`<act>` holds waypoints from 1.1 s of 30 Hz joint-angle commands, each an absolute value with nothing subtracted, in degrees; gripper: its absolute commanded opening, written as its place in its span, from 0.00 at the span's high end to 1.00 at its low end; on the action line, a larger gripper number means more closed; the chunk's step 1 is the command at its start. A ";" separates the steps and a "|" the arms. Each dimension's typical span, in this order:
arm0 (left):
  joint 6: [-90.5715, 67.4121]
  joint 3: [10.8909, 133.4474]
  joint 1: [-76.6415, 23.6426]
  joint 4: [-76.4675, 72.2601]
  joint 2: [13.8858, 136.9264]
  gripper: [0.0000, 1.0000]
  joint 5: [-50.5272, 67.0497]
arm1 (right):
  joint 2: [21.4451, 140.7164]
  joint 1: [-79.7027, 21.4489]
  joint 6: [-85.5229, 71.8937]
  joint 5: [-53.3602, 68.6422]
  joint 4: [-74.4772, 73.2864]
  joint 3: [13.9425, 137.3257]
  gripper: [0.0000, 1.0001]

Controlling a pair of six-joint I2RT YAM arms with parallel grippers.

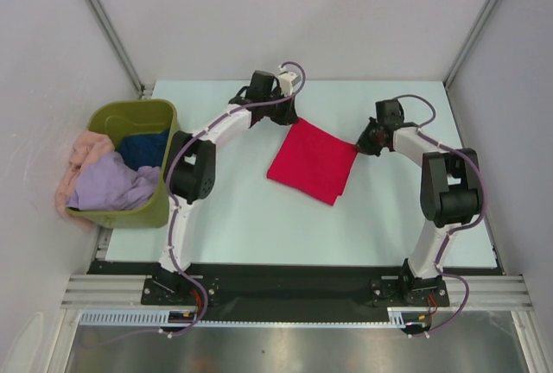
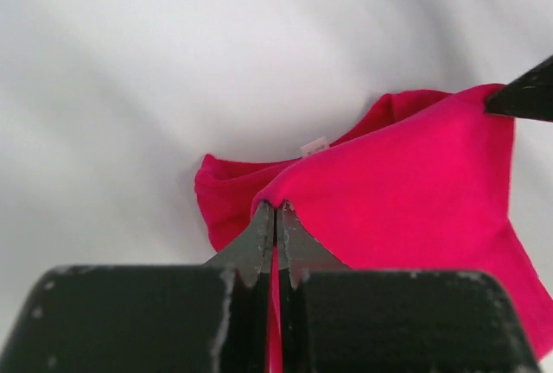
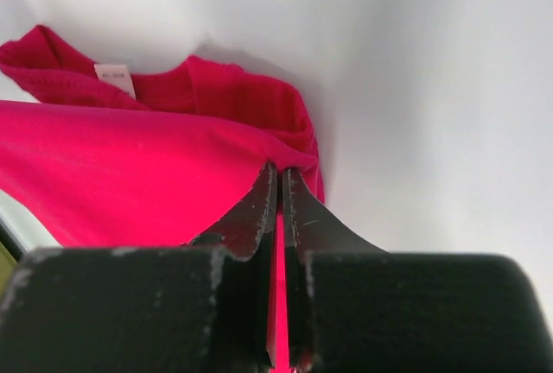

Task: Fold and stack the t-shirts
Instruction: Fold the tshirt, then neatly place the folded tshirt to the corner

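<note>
The red t-shirt (image 1: 313, 161) lies partly folded in the middle of the table, its far corners held up. My left gripper (image 1: 289, 115) is shut on its far left corner; the left wrist view shows red cloth (image 2: 406, 192) pinched between the jaws (image 2: 276, 211) and the small neck label (image 2: 314, 146). My right gripper (image 1: 363, 142) is shut on the right corner; the right wrist view shows cloth (image 3: 130, 174) clamped at the tips (image 3: 278, 170) and the label (image 3: 115, 79). Lavender (image 1: 111, 181), dark blue (image 1: 143, 146) and peach-pink (image 1: 84, 150) shirts fill the tub.
The olive-green tub (image 1: 163, 196) stands at the table's left edge, beside the left arm's elbow (image 1: 192, 174). White walls and slanted metal frame posts (image 1: 105, 23) enclose the table (image 1: 259, 218). A black rail runs along the near edge.
</note>
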State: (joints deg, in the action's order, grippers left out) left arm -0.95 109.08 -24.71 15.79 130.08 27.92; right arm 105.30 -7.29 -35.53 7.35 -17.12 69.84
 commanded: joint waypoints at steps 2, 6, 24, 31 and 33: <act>-4.31 113.38 -24.52 16.35 132.71 0.98 22.68 | 108.98 -6.77 -34.02 6.07 -16.78 74.70 0.96; -4.66 115.66 -24.52 18.10 135.35 0.80 21.45 | 110.48 -6.15 -33.14 6.42 -18.01 77.07 0.63; 2.19 105.58 -20.22 26.18 121.75 0.40 22.32 | 99.14 -12.30 -38.40 8.87 -23.74 62.25 0.27; 5.62 95.02 -19.60 27.51 113.48 0.39 25.75 | 99.32 -14.68 -41.57 12.82 -19.69 57.93 0.49; 5.97 92.48 -19.42 27.77 111.98 0.39 26.01 | 99.75 -14.59 -42.10 13.36 -18.55 57.66 0.61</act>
State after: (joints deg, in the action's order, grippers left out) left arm 3.53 95.42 -19.59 27.14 116.55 23.27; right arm 100.05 -14.41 -39.88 11.27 -21.26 58.37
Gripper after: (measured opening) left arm 0.604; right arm 0.424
